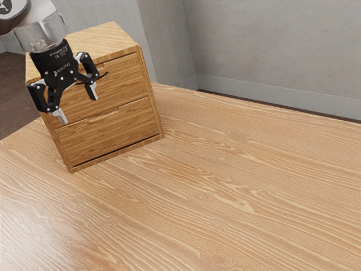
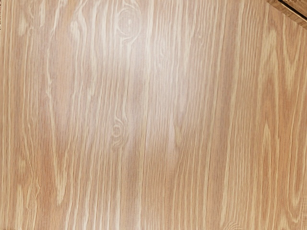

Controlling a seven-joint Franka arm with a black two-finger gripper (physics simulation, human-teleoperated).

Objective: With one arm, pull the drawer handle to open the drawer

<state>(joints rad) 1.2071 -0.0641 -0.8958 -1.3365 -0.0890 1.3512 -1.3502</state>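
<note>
The bench [image 1: 225, 192] fills the near ground, a broad top of pale wood with strong grain, bare at the near and right side. In the wrist view the same bench [image 2: 144, 120] lies straight under the hand, with a corner of the cabinet [image 2: 290, 7] at its edge. Farther back, at the exterior view's left, the end effector [image 1: 77, 106] hangs above the bench in front of the cabinet [image 1: 107, 39]. Its two black fingers are spread wide apart and nothing is between them. One fingertip overlaps the left part of the top drawer [image 1: 121, 82]; whether it touches the front I cannot tell. The cabinet is a wooden box standing on the far left part of the bench, turned so its front faces near and right. It has two drawers, one above the other, and both fronts sit flush with the frame. The top drawer's handle [image 1: 121, 58] is a slim wooden strip along its upper edge, partly hidden behind the end effector's right finger. The bottom drawer [image 1: 113, 132] carries a like strip [image 1: 133, 103] at its own upper edge. Beyond the bench a grey wall [image 1: 271, 39] closes the far side, and a dark floor [image 1: 11, 96] shows at the far left.
</note>
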